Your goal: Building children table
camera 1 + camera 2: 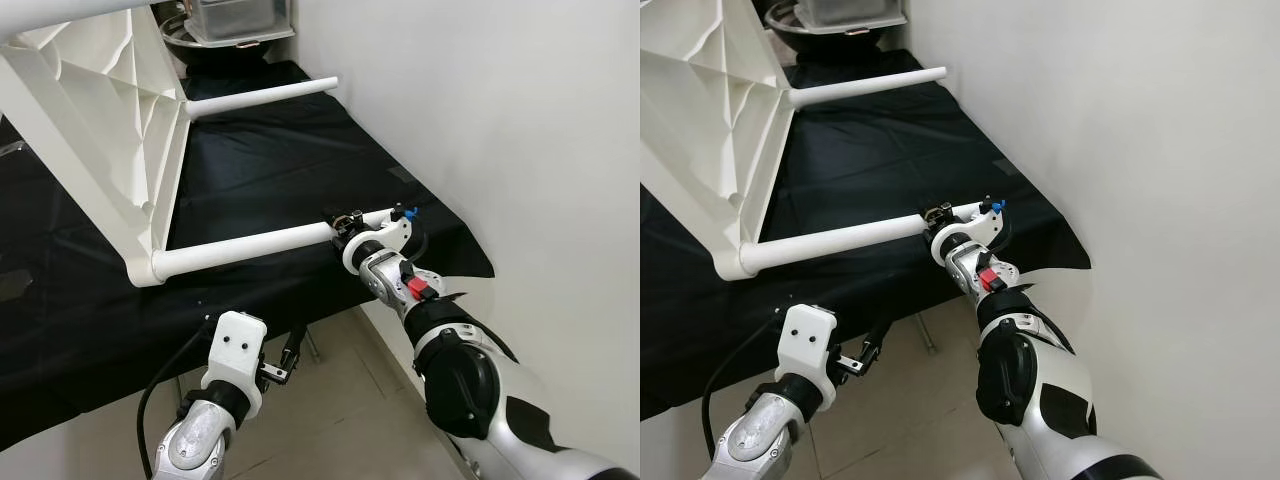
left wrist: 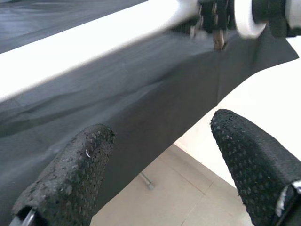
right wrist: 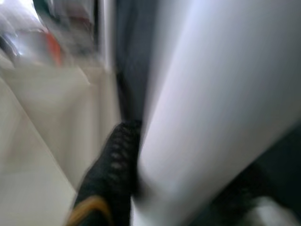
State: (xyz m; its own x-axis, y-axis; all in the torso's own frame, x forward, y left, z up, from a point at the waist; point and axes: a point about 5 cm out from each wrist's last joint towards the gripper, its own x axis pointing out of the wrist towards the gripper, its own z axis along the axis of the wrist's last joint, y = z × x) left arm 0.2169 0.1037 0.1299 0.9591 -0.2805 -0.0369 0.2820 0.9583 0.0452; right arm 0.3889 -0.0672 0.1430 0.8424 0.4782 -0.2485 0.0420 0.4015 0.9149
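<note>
Left claw (image 1: pixel 283 366): hangs low before the front edge of the black-covered desk (image 1: pixel 90 320), over the tiled floor (image 1: pixel 340 400). Its two black fingers (image 2: pixel 70 174) stand well apart, holding nothing.

Right claw (image 1: pixel 342 226): reaches over the desk's front right part and is clamped on the free end of the near table leg (image 1: pixel 250 246). In the right wrist view one black finger (image 3: pixel 110 179) presses against the white tube; the picture is blurred.

Near table leg: white round tube, lying roughly level just above the desk's black cloth, its far end plugged into the lower corner of the white table top (image 1: pixel 100 130).

White table top: ribbed underside showing, tipped up on edge at the desk's left side, leaning away to the left.

Far table leg (image 1: pixel 262 95): second white tube, plugged into the table top's farther corner, pointing right above the cloth towards the white wall (image 1: pixel 500 120).

Grey container (image 1: pixel 240 20): on a dark round thing beyond the desk's far end.
</note>
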